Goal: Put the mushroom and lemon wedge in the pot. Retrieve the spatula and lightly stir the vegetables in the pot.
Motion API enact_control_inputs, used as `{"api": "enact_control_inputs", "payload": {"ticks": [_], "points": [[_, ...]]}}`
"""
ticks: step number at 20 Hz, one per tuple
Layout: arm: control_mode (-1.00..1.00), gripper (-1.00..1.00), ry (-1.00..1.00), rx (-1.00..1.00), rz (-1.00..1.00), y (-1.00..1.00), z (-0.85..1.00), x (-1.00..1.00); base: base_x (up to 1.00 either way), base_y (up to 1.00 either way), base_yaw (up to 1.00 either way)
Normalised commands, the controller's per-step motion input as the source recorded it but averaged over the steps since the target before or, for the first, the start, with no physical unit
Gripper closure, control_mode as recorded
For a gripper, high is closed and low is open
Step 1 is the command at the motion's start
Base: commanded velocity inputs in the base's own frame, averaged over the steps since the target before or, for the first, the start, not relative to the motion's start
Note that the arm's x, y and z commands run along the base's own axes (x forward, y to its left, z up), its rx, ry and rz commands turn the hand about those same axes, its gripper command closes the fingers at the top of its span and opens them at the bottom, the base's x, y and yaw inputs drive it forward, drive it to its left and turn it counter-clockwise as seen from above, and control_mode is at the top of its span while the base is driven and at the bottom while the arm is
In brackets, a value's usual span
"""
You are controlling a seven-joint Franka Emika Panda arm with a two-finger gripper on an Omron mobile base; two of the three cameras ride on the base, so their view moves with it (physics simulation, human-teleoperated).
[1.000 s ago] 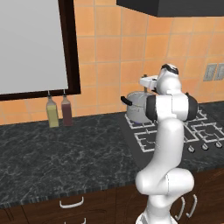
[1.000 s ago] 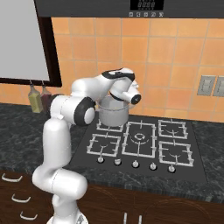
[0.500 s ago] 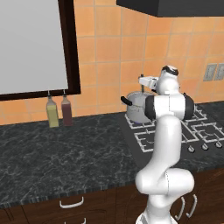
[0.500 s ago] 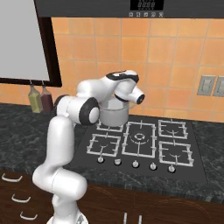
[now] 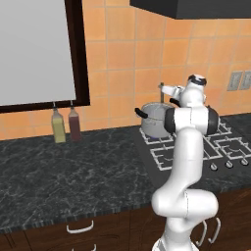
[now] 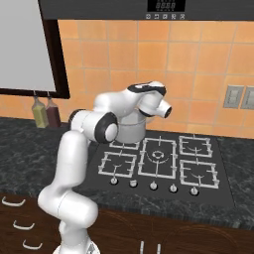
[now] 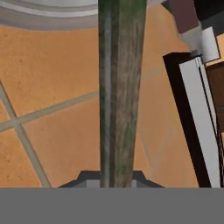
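Observation:
The steel pot (image 5: 154,119) with black side handles stands on the back left burner and shows behind my arm (image 6: 130,131). Just above it, my gripper (image 5: 167,91) is shut on the spatula, whose thin brown handle (image 5: 161,91) stands upright over the pot. Seen from the hand, the handle (image 7: 118,87) runs from between my fingertips (image 7: 87,177) straight toward the pot's grey rim (image 7: 43,15). The spatula's blade is hidden. The mushroom and the lemon wedge are hidden, and I cannot see inside the pot.
Two bottles (image 5: 66,125) stand against the tiled wall under the dark-framed window, left of the stove (image 6: 42,112). The black cooktop (image 6: 158,158) has five grates and a row of knobs along its front. Dark stone counter stretches to the left.
My hand has drifted a little to the right above the pot, the spatula going with it. The pot and the bottles stay put.

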Motion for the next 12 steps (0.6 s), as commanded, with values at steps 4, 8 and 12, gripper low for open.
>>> {"api": "enact_control_inputs", "payload": {"ticks": [4,8,12], "points": [[-1.00,1.00,-0.02,-0.05,0.17,0.00,-0.12,0.00,0.00,0.00,0.00],[-1.00,1.00,-0.10,-0.03,0.19,0.01,-0.15,0.03,0.00,0.00,0.00],[-1.00,1.00,-0.15,0.00,0.18,0.05,-0.12,0.19,0.00,0.00,0.00]]}}
